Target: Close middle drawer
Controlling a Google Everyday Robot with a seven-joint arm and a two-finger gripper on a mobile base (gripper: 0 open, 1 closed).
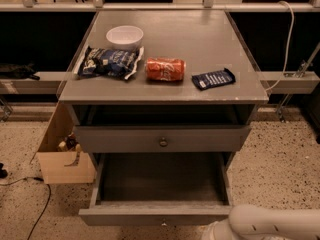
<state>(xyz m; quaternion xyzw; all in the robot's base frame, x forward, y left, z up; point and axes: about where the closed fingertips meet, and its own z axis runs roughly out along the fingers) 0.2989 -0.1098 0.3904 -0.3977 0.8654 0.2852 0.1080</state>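
middle drawer (150, 214) pulled out; gripper (220, 231) by its front's right end, state cannot tell

Wide, shallow grey wooden middle drawer (150, 214) with a flat front is pulled far out and sits level, its interior exposed. The gripper (220, 232) is low at bottom right, just beside the right end of the drawer front.
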